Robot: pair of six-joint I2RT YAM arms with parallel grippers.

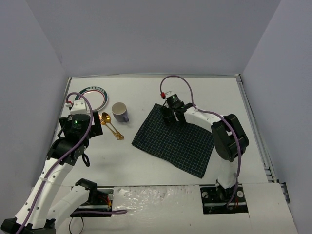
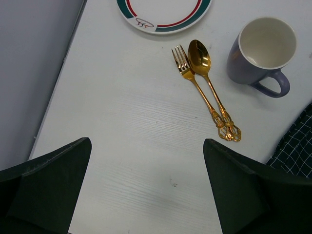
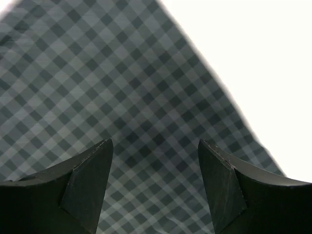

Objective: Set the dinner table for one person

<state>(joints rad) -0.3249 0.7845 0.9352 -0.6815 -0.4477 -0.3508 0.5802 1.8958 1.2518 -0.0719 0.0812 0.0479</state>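
The table is plain matte white. The cloth is dark green, checked with thin pale lines. The plate is white with a dark green rim band, a thin red ring inside it and a small red-and-green mark. The mug is lavender-blue outside and cream-white inside. The fork and spoon are shiny gold with ornate patterned handles.

Whole dinner table is viewed from high above the near edge, tilted toward the far side. Left wrist view is aimed down at the left part from mid height; fork, spoon and mug are shared with top. Right wrist view is held close over the checked cloth, also seen from top.
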